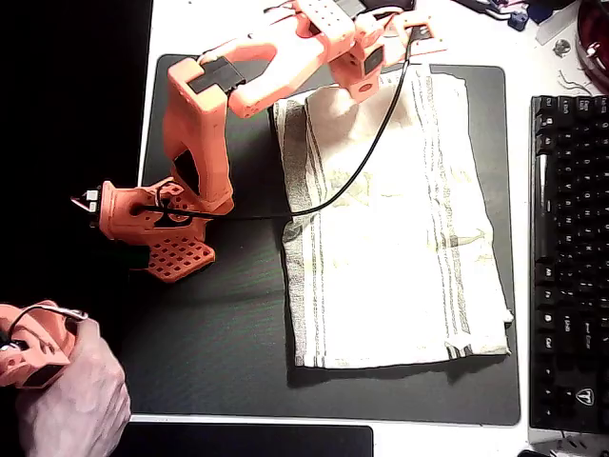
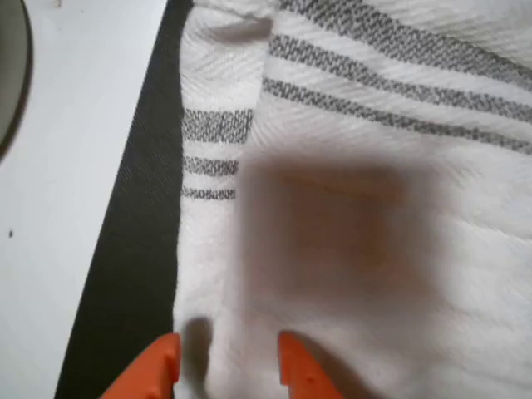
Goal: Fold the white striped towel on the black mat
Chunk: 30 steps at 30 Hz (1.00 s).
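We see the white striped towel (image 1: 400, 228) spread mostly flat on the right half of the black mat (image 1: 219, 324) in the overhead view, off-white with groups of thin grey stripes running along its left and right sides. Its upper left edge is turned over in a narrow fold. The mat is matte black, rectangular with rounded corners, far larger than the towel.

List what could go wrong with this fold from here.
1. In the wrist view the gripper straddles a narrow ridge of the towel; it may pinch one layer and slip off.
2. The towel's top left edge is already doubled over, so the fold may come out skewed.
3. The black cable lies across the towel and might drag it on the mat.
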Available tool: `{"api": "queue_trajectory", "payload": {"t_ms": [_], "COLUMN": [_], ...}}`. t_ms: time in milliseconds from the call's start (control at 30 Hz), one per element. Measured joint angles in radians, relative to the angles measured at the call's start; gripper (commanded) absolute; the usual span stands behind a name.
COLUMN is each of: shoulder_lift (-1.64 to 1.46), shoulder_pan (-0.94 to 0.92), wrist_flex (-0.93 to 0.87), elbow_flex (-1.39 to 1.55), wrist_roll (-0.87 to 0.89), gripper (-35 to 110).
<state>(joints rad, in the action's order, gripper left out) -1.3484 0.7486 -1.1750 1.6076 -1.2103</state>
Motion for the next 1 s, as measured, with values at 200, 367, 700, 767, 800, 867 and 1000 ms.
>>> {"api": "queue_trajectory", "payload": {"t_ms": [200,367,700,767,800,867,1000], "shoulder_lift": [0.044,0.083,0.138,0.140,0.140,0.137,0.117], "shoulder_pan": [0.014,0.032,0.074,0.074,0.072,0.072,0.057], "wrist_flex": [0.078,0.115,0.123,0.132,0.133,0.132,0.097], "elbow_flex": [0.038,0.037,0.008,0.008,0.011,0.014,0.008], "wrist_roll": [0.003,0.003,0.018,0.018,0.014,0.011,0.011], "gripper": [15,14,1,0,0,0,0]}}
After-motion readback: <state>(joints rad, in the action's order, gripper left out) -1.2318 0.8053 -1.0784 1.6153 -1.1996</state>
